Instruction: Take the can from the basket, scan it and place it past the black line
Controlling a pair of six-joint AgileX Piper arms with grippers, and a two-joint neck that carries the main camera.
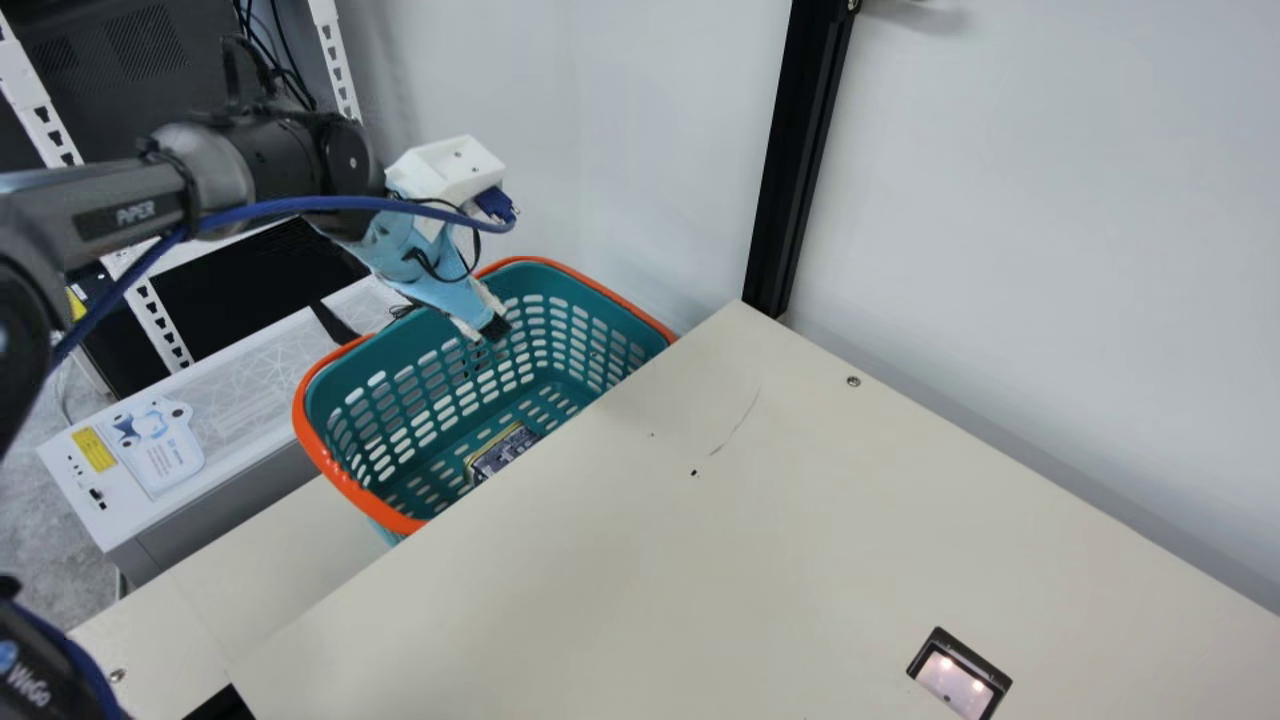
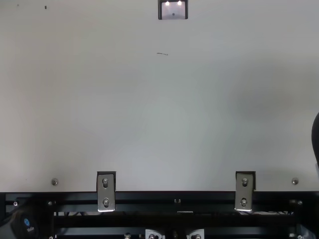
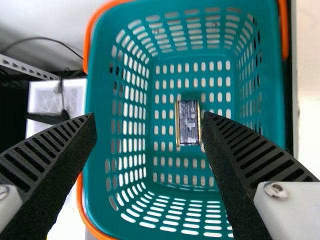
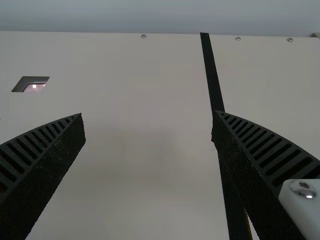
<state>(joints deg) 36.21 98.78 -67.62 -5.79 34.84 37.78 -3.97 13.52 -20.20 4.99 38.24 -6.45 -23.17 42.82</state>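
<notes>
My left gripper (image 1: 493, 325) hangs over the teal basket (image 1: 415, 365) in the main view. The can (image 1: 503, 452), dark with printed markings and gold rims, lies on the basket floor. Seen from the left wrist, the can (image 3: 188, 123) rests below my left gripper (image 3: 149, 117), whose fingers are wide apart with nothing between them. In the right wrist view my right gripper (image 4: 148, 114) is open and empty above the cream table. The black line (image 4: 214, 80) runs along the table there. The scanner window (image 1: 955, 676) is set into the tabletop.
The orange-rimmed basket stands against the table's edge (image 1: 590, 400). Behind it are a wall and a black upright post (image 1: 800, 150). A white-grey box (image 1: 240, 400) sits beside the basket. Metal brackets (image 2: 105, 191) line the table's near edge.
</notes>
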